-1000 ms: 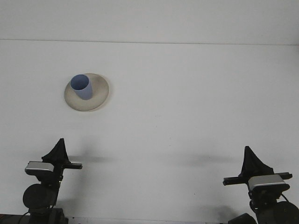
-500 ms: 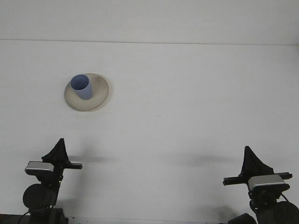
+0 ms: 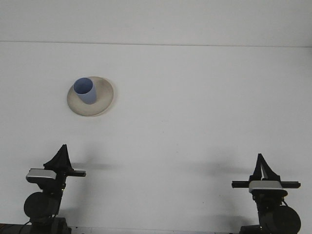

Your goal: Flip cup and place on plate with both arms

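Observation:
A light blue cup [image 3: 85, 90] stands upright, mouth up, on a round beige plate [image 3: 102, 100] at the back left of the white table. My left gripper [image 3: 62, 148] sits low near the front left edge, well short of the plate, its black fingers drawn together to a point and holding nothing. My right gripper [image 3: 261, 158] sits low at the front right, far from the cup, its fingers also together and empty.
The white table [image 3: 195, 122] stretches between the arms and the plate. Its far edge meets a pale wall [image 3: 156, 19] at the back. The arm bases and wrist cameras fill the bottom corners.
The right arm has shifted slightly left and lower, and its wrist has turned to face square on. The left arm, cup and plate have not moved.

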Controlling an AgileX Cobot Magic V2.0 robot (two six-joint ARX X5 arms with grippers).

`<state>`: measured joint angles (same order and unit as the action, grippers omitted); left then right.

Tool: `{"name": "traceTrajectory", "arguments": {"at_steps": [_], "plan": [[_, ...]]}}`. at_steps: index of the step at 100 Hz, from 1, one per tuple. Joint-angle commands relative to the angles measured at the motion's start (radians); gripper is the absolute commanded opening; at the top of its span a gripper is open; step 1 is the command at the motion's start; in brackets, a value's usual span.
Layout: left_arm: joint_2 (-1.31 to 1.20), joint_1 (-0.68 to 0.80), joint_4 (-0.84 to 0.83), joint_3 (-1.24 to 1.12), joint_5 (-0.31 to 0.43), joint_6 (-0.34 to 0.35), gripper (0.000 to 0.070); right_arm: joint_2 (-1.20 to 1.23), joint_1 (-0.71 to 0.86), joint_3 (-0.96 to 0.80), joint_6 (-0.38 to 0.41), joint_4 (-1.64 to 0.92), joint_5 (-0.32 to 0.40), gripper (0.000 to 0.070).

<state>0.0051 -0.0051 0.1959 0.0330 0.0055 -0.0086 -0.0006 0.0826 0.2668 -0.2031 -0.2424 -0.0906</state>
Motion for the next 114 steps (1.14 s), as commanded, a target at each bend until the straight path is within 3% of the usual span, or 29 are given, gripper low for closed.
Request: {"name": "traceTrajectory", "arguments": {"at_steps": [1, 11, 27, 114], "plan": [[-0.002, -0.002, 0.014, -0.019, -0.002, 0.016, 0.0013, 0.002, -0.032, -0.055, -0.039, 0.041, 0.034, 0.0], [-0.002, -0.002, 0.015, -0.019, -0.002, 0.016, 0.0013, 0.002, -0.063, -0.143, -0.06, 0.102, 0.072, 0.0], [-0.001, -0.002, 0.014, -0.019, -0.002, 0.016, 0.0013, 0.002, -0.076, -0.255, -0.061, 0.21, 0.073, 0.0], [-0.001, -0.002, 0.014, -0.019, -0.002, 0.016, 0.0013, 0.002, -0.077, -0.254, -0.066, 0.272, 0.072, 0.0]]}}
